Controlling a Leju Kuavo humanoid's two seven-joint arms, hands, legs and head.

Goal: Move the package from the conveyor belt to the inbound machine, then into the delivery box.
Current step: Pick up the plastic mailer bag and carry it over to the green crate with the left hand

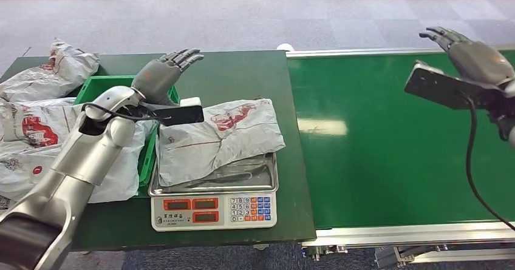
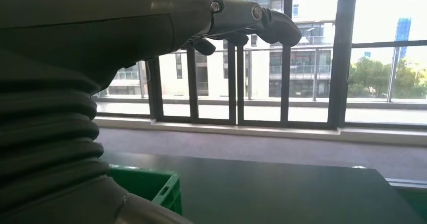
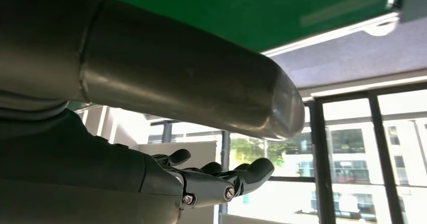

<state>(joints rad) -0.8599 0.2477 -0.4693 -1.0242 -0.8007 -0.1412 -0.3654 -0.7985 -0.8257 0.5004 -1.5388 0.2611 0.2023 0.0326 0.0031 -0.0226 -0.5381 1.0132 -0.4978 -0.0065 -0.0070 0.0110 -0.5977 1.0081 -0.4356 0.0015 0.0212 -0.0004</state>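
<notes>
A grey plastic package with red print lies crumpled on the steel tray of the scale, the inbound machine, on the dark green table. My left hand hovers above and behind the package, over the green delivery box, fingers spread and holding nothing. Its fingers show against the windows in the left wrist view. My right hand is raised over the far right of the green conveyor belt, fingers apart and empty. The right wrist view shows its fingers stretched out.
Several more grey packages are piled in and around the green box at the left. The belt's metal frame runs along the near edge. A black cable hangs from my right wrist. Windows and carpet lie beyond the table.
</notes>
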